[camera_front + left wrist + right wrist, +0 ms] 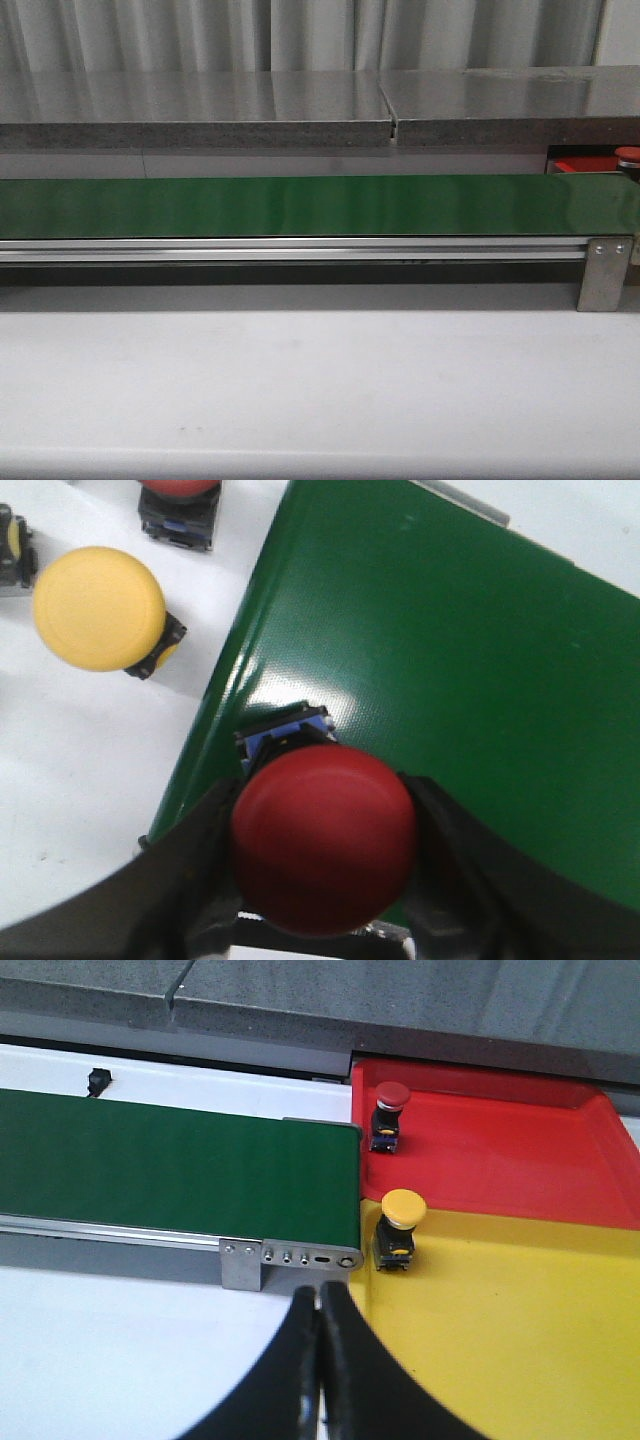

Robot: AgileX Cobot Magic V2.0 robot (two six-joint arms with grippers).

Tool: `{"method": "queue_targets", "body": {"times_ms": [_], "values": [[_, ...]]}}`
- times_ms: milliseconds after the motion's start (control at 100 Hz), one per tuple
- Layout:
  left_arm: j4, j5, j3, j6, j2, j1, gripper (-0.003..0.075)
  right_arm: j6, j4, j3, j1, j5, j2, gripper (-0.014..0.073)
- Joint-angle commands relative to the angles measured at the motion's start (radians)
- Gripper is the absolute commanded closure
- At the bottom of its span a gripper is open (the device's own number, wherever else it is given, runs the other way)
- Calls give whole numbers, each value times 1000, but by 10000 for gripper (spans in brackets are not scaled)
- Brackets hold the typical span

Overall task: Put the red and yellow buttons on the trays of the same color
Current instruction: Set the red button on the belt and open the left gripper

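Jaws of the left gripper (322, 935) are closed on a red button (323, 835), one dark finger (190, 865) pressed to each side of its domed cap, with its blue and black base showing just past the cap. It is held over the edge of the green belt (450, 680), close to where the belt meets the white bench (90, 780). On that bench beside the belt stands a yellow button (98, 608), and past it a second red button (178, 488) is cut off by the picture's edge.

Jaws of the right gripper (320, 1360) are pressed together with nothing between them, above the white bench near the belt's end bracket (285, 1257). Just right of the belt's end lie two trays touching each other: a red tray (500, 1155) farther off, with a small red button (390, 1110) standing in it, and a yellow tray (520, 1320) nearer, with a small yellow button (402, 1225) standing in it by the belt.

From the front, the belt (300, 205) runs left to right with a grey shelf (200, 105) behind it.
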Motion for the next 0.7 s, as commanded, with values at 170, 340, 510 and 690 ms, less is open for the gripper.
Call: {"method": "queue_targets", "body": {"times_ms": [170,340,510,690], "values": [[-44,-18,-58,5,-49,-6,171,-9,-1,-21,-1,-69,3,711],[-59,4,-108,5,-57,-6,168,-9,-1,-21,-1,-69,3,711],[-104,-3,-117,21,-107,-6,168,-9,-1,-21,-1,-69,3,711],[-103,-7,-128,21,-147,9,168,-9,-1,-21,-1,-69,3,711]]}}
